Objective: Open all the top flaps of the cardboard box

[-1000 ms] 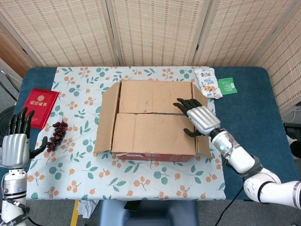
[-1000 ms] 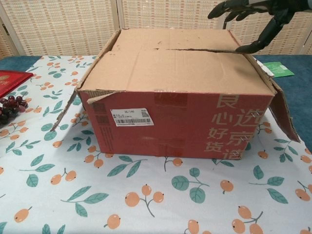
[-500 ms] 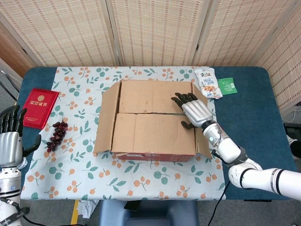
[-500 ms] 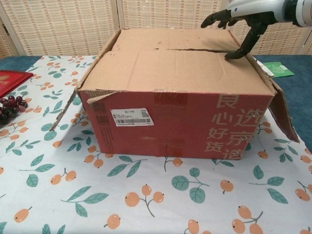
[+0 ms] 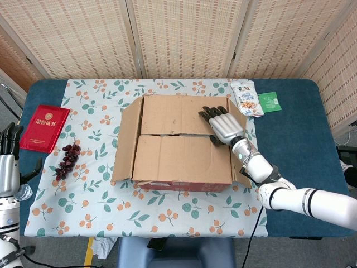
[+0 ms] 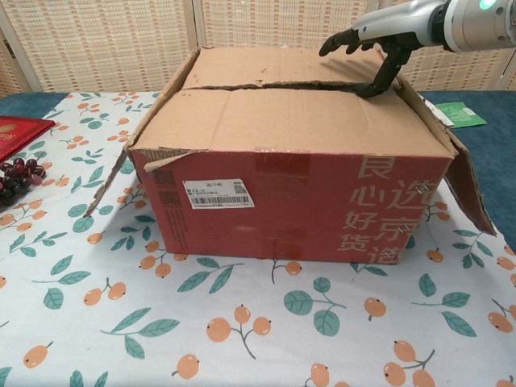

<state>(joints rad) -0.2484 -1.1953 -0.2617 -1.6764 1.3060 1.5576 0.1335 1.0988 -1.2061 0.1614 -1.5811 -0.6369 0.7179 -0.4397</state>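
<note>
The brown-and-red cardboard box [image 5: 181, 142] sits mid-table on the leaf-print cloth, its two short side flaps already swung out, the two long top flaps lying shut. The seam between them runs left to right. The right hand [image 5: 222, 125] rests at the seam's right end, fingers spread over the far flap [image 5: 178, 114], thumb hooked down at the slit, gripping nothing that I can see. The far flap lies just beneath those fingers. The left hand [image 5: 8, 167] hangs spread and empty, well away from the box.
</note>
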